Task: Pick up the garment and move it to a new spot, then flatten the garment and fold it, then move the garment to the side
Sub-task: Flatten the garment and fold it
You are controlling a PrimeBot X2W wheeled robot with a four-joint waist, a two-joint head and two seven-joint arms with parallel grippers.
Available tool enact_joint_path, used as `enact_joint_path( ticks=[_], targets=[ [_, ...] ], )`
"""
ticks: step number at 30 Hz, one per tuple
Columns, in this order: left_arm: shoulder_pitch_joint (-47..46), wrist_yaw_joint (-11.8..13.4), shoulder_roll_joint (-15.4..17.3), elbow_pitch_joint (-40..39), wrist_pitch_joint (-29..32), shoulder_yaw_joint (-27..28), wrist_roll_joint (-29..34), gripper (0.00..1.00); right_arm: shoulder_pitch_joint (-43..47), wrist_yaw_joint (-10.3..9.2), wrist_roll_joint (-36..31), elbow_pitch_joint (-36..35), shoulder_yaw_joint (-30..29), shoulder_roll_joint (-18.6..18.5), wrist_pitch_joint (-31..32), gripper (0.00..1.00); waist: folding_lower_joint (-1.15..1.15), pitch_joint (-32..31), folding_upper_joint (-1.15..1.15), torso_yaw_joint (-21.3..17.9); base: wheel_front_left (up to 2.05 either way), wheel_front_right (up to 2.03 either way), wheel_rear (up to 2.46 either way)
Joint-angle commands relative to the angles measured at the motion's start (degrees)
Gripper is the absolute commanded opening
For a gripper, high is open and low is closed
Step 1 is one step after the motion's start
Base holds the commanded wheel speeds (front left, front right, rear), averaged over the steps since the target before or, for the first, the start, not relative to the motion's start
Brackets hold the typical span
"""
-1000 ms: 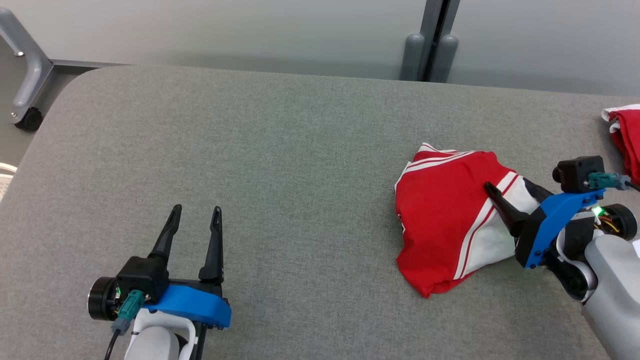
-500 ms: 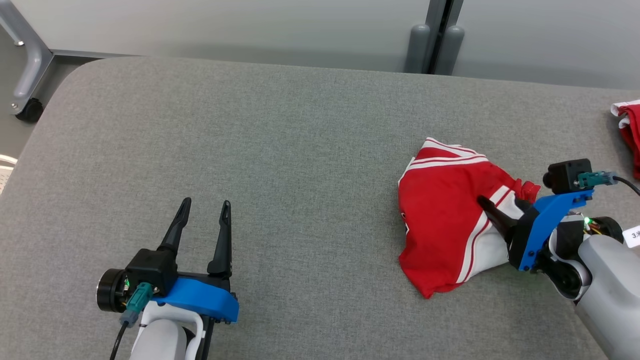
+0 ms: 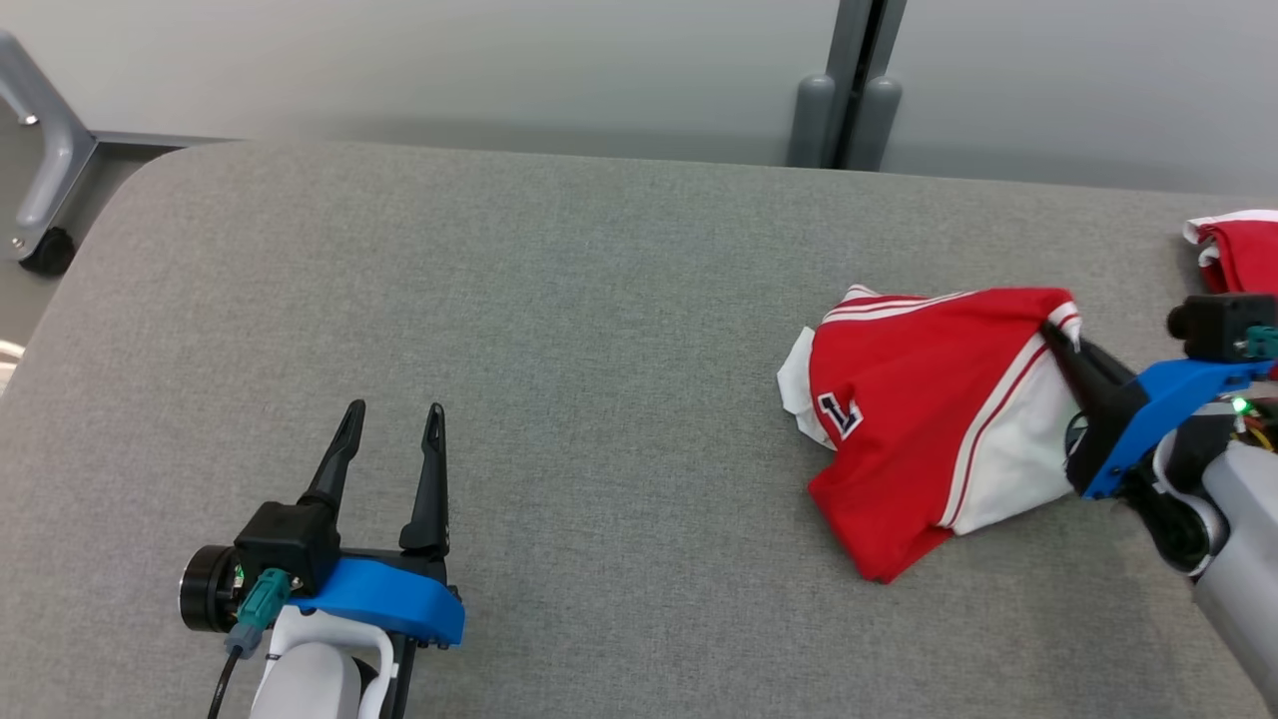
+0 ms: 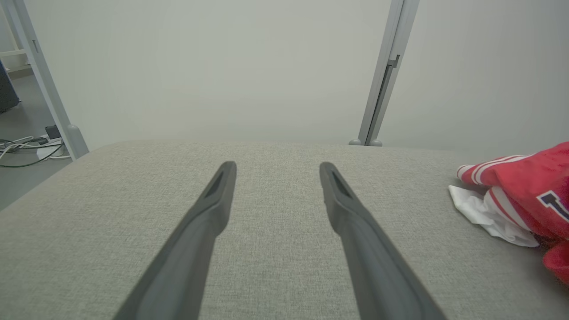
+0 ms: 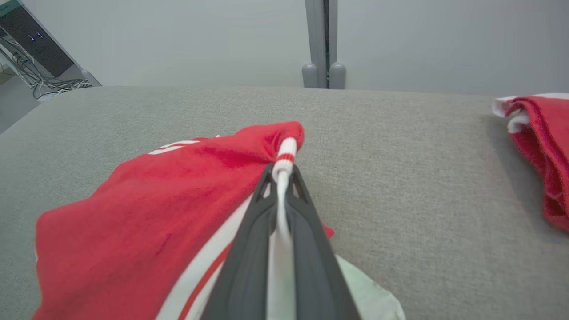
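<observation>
A red garment (image 3: 919, 429) with white stripes and a number patch lies crumpled at the right of the grey table (image 3: 599, 300). My right gripper (image 3: 1060, 335) is shut on its upper right edge, lifting that part off the surface. In the right wrist view the striped hem (image 5: 284, 155) is pinched between the two fingers (image 5: 249, 249). My left gripper (image 3: 391, 429) stands open at the lower left, far from the garment. The left wrist view shows its fingers (image 4: 209, 213) apart with nothing between them and the garment (image 4: 524, 186) off to the right.
A second red and white garment (image 3: 1233, 255) lies at the table's far right edge, also in the right wrist view (image 5: 538, 142). A grey post (image 3: 849, 80) stands behind the table. A wheeled metal frame (image 3: 40, 190) is at the far left.
The right gripper has shut on the garment's edge and raised it up and to the right, unfolding the cloth and exposing the number patch. The head camera shifted slightly. The left arm held still.
</observation>
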Motion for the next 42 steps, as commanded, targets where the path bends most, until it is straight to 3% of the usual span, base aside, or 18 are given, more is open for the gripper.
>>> enact_joint_path(
  ticks=[1,7,13,18,25,33,37,42],
  targets=[
    [0.6,-0.44,0.2,-0.26,-0.25,0.37,-0.09,1.0,-1.15,0.01,-0.24,0.36,-0.15,-1.07,-1.68,0.0,0.0,-0.56,0.0,-0.6,0.0,0.0,0.0],
    [1.05,-0.44,0.21,-0.59,-0.25,0.51,0.02,1.0,-2.58,0.01,-1.68,0.59,-0.35,-2.91,-6.99,0.0,0.0,-1.81,0.0,-1.84,0.0,0.0,0.0],
    [1.74,-0.44,0.1,-0.56,-0.25,0.59,-0.08,1.0,-2.09,0.02,-3.38,-2.51,0.67,-0.92,-8.91,0.0,0.0,-3.06,0.0,-2.29,0.0,0.0,0.0],
    [2.34,-0.28,0.05,-1.01,-0.26,0.93,-0.37,1.0,-0.33,0.02,-5.35,-6.62,2.32,3.52,-9.45,0.0,0.0,-3.92,0.0,-1.74,0.0,0.0,0.0],
    [2.93,-0.28,-0.01,-1.51,-0.25,1.65,-0.18,1.0,1.69,0.02,-8.31,-10.02,4.51,12.51,-8.76,0.0,0.0,-4.07,0.0,0.25,0.0,0.0,0.0],
    [2.07,-0.28,-0.24,-1.47,-0.25,1.31,-0.46,1.0,3.57,0.02,-13.89,-5.75,7.87,23.35,-9.29,0.0,0.0,-2.87,0.0,2.91,0.0,0.0,0.0],
    [1.58,-0.28,-0.34,-1.18,-0.25,0.9,-0.68,1.0,4.71,0.02,-15.19,-3.06,10.28,25.27,-9.87,0.0,0.0,-2.34,0.0,3.81,0.0,0.0,0.0],
    [0.81,-0.28,-0.37,-0.78,-0.25,0.7,-0.89,1.0,6.99,0.02,-11.36,-5.88,15.49,25.35,-10.2,0.0,0.0,-2.08,0.0,4.51,0.0,0.0,0.0]
  ],
)
